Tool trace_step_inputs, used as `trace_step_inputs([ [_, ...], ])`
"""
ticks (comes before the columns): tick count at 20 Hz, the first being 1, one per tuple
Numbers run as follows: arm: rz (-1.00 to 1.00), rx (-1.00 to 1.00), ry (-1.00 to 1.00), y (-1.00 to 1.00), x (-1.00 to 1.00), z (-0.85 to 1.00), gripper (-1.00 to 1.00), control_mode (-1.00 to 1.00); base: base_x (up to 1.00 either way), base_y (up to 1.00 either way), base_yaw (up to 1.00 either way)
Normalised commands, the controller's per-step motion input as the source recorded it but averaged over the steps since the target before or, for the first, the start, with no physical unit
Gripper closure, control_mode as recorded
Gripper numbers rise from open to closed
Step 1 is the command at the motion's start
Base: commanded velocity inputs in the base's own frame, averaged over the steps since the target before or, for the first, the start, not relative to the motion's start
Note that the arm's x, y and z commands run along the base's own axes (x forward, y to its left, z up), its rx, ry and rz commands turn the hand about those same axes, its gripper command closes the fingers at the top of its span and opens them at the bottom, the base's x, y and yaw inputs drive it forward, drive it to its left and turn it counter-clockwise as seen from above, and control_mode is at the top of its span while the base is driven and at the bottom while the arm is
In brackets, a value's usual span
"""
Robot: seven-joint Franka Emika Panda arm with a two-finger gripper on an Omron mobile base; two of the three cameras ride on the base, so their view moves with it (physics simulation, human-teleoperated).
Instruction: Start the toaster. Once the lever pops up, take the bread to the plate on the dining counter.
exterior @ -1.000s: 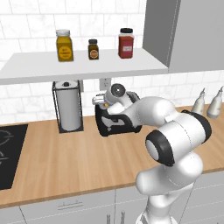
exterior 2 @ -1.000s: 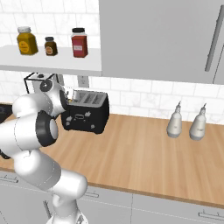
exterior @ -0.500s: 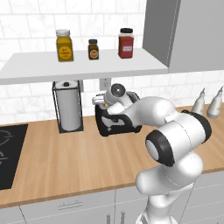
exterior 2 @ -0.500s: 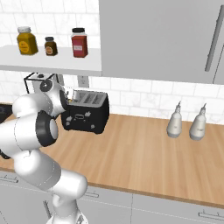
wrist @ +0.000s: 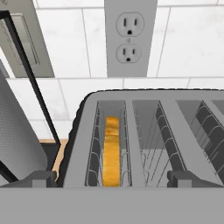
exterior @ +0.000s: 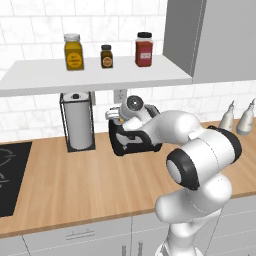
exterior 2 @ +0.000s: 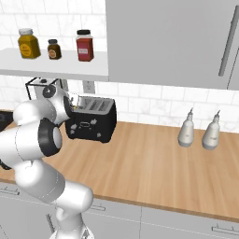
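Bread sits low in the toaster slot directly below my end effector, jaws spread wide and empty, so I judge lifting and plating remain.

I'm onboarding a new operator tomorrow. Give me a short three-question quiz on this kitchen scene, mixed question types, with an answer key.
1. True or false: the bread sits down inside a slot of the toaster.
2. Multiple choice: what stands just to the left of the toaster in the left base view? A) paper towel roll B) a kettle C) a fruit bowl
3. Fill in: on the tiled wall behind the toaster is an ____.

Key: 1 true; 2 A; 3 outlet.
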Motion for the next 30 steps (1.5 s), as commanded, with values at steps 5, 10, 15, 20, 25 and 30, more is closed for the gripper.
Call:
trace_step_inputs([
  [5, 0.0, 0.0, 0.0, 0.0, 0.0, 0.0, -1.0, -1.0, 0.0, 0.0, 0.0],
  [10, 0.0, 0.0, 0.0, 0.0, 0.0, 0.0, -1.0, -1.0, 0.0, 0.0, 0.0],
  [15, 0.0, 0.0, 0.0, 0.0, 0.0, 0.0, -1.0, -1.0, 0.0, 0.0, 0.0],
  [20, 0.0, 0.0, 0.0, 0.0, 0.0, 0.0, -1.0, -1.0, 0.0, 0.0, 0.0],
  [25, 0.0, 0.0, 0.0, 0.0, 0.0, 0.0, -1.0, -1.0, 0.0, 0.0, 0.0],
  [30, 0.0, 0.0, 0.0, 0.0, 0.0, 0.0, -1.0, -1.0, 0.0, 0.0, 0.0],
])
